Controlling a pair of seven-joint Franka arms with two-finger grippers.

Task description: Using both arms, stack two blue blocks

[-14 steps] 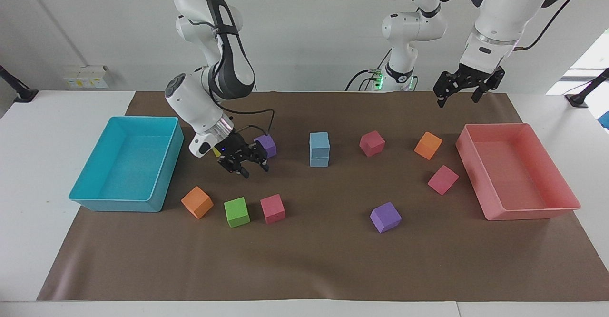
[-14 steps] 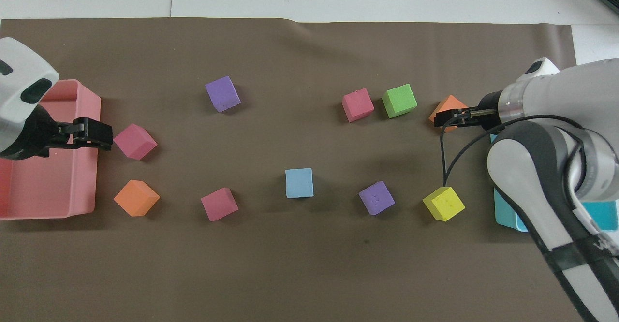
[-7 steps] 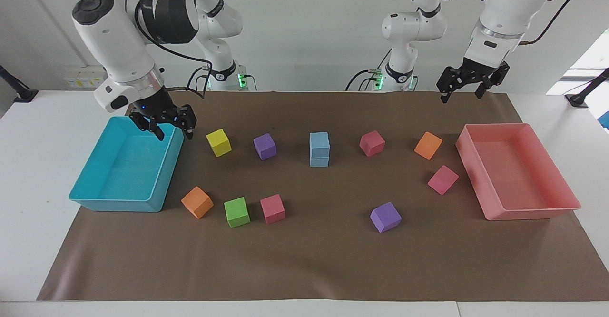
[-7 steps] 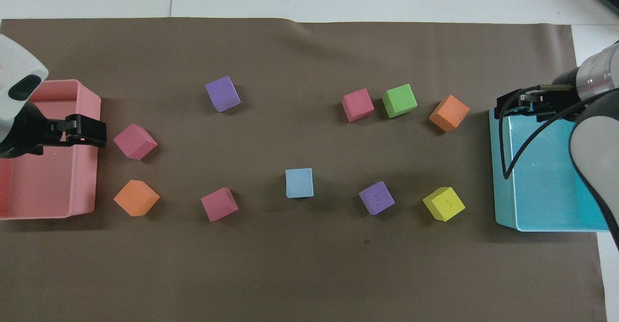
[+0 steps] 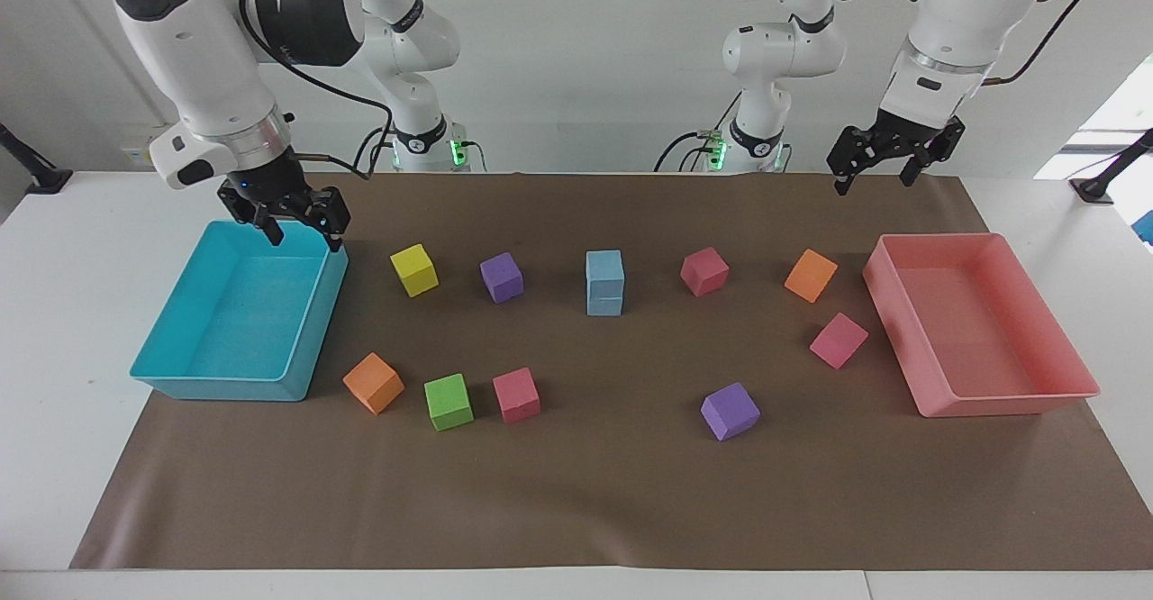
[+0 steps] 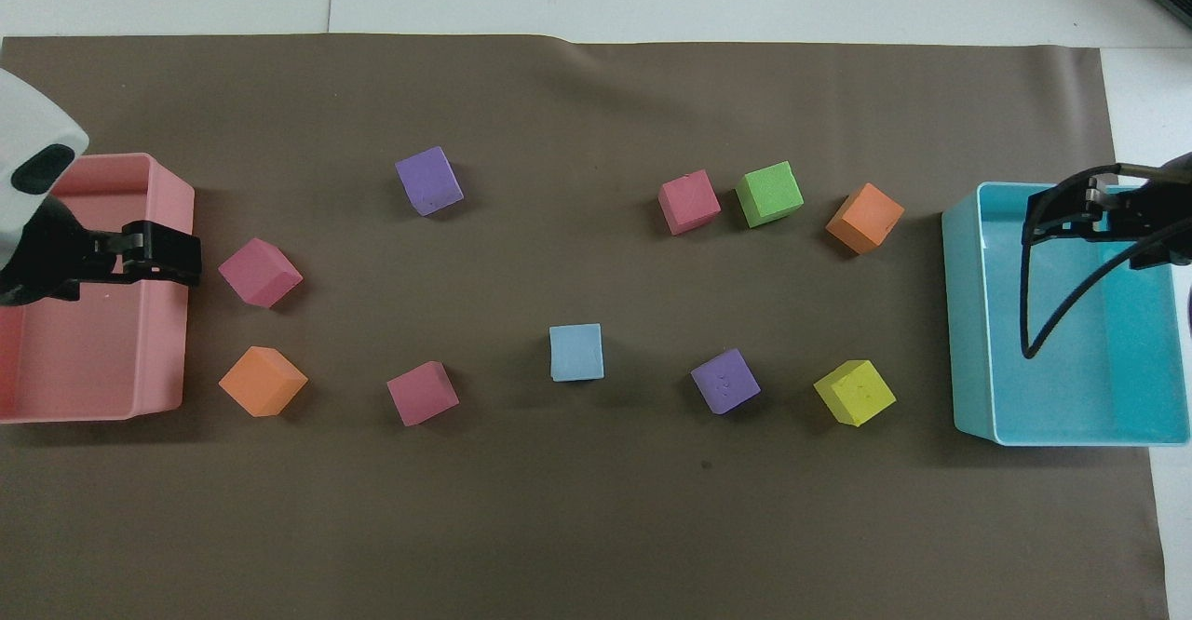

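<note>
**Ana:** With both arms up and nothing in either hand, have a look mid-table: the blue blocks stand one on the other, between a purple cube and a pink cube. From overhead only one blue face shows, so they look squarely lined up.

**Ben:** Stack's done, I'd say. Where are the hands?

**Ana:** The right gripper hangs over the turquoise tray's end away from the robots, fingers spread, carrying nothing. The left gripper waits over the mat's edge, above the pink tray at its own end, also spread and empty.

**Ben:** So what can spoil it?

**Ana:** Mostly the arms themselves. These are light foam cubes, and I'd judge a brushing finger or a trailing cable enough to tip the top one. The right arm has a black cable looping down over the tray.

**Ben:** Both hands are well apart from the stack, though.

**Ana:** Right, so the risk comes only if either arm sweeps low across the middle. If it dips low over the tray, the right gripper could also clip the rim and shunt the tray toward the yellow cube.
</note>
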